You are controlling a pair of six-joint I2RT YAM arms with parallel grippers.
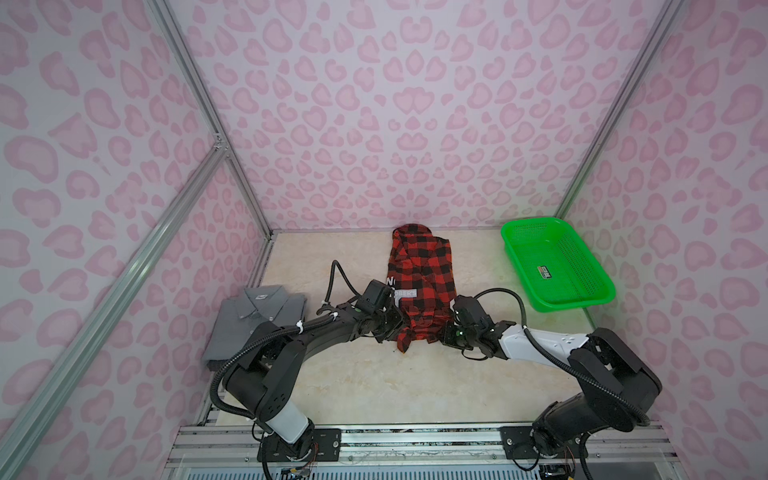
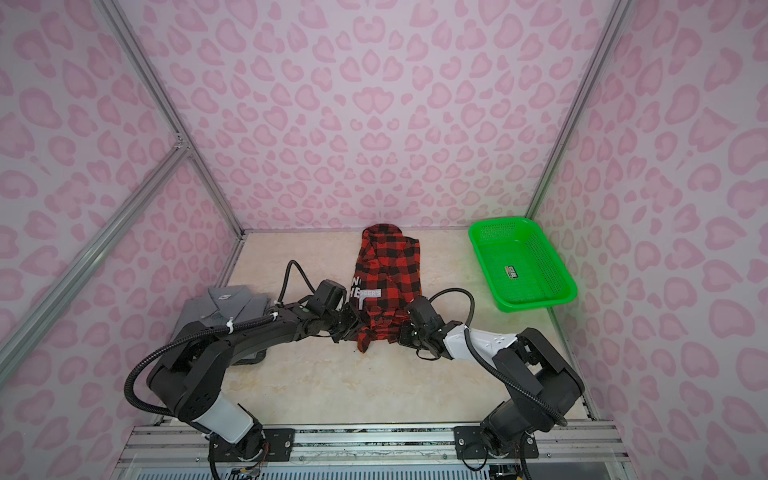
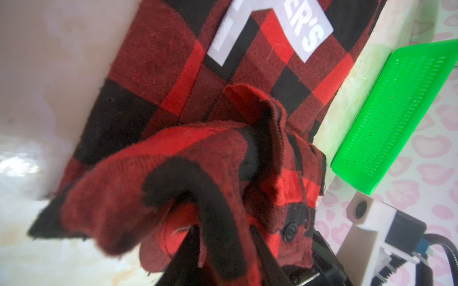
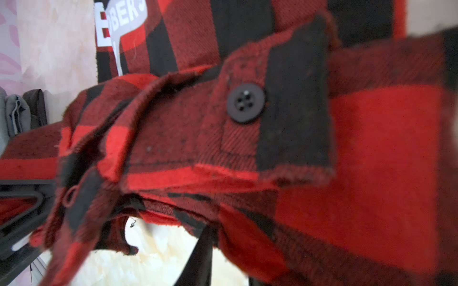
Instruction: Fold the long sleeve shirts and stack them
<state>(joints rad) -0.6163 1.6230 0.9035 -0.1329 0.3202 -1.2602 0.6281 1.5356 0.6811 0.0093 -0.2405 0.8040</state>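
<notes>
Both top views lay out the whole table (image 1: pixel 374 386): the red-and-black checked shirt (image 1: pixel 419 266) runs from centre toward 12 o'clock, the folded grey shirt (image 1: pixel 253 316) sits at 9 o'clock, and the green basket (image 1: pixel 557 306) sits at 2 o'clock. The wrist views show the pincers closer up. The left pincer (image 3: pixel 220 247) is closing on bunched hem at the checked shirt's 7 o'clock corner, and the right pincer (image 1: pixel 440 332), largely buried under cloth near a black button (image 4: pixel 246 102), is closing on the 5 o'clock corner, raised off the table.
</notes>
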